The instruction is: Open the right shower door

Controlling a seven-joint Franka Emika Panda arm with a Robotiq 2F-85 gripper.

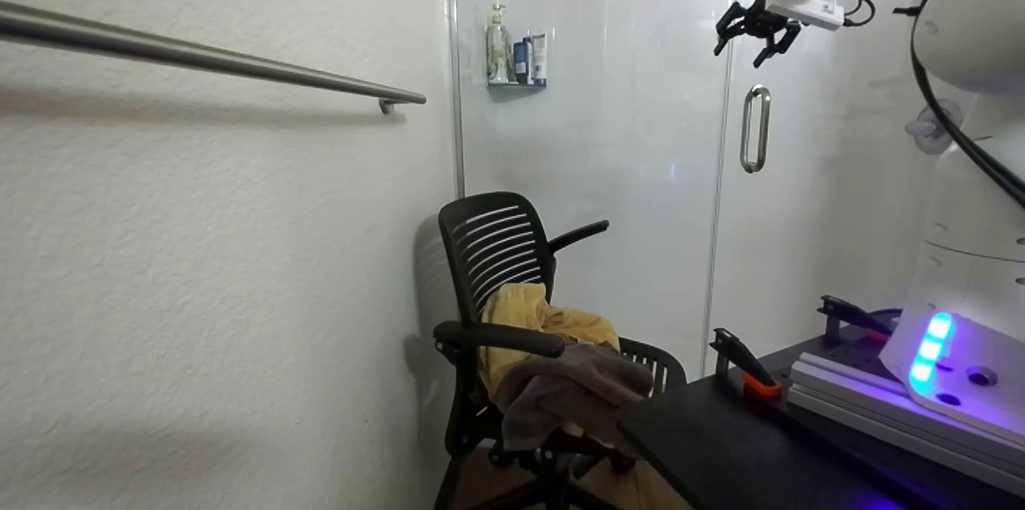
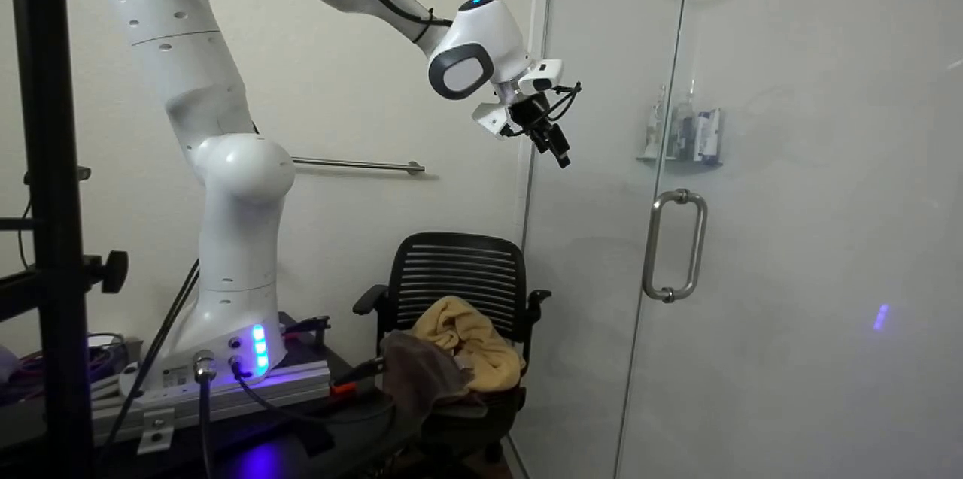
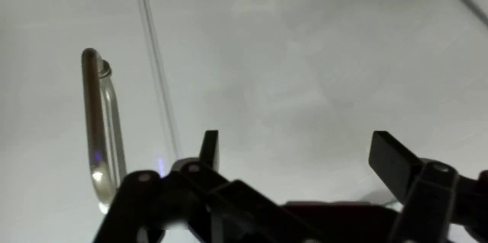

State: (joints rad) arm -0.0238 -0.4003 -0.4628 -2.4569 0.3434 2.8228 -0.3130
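Spread wide and gripping nothing, the end effector (image 3: 294, 140), foremost in the wrist view. Beyond and untouched, the right shower door (image 2: 820, 208), apparently closed, with its silver loop handle (image 2: 699, 242) lower than the jaws in both exterior views. Judging by that gap, at the approach step, before any grasp. Next, descend toward the handle, align across its upright length, clamp, then try drawing the door open.

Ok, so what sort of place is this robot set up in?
Probably a bathroom. It has a tall pale glass shower door with a vertical silver loop handle, a long brushed-metal towel bar, and clear, blue and white toiletry bottles.
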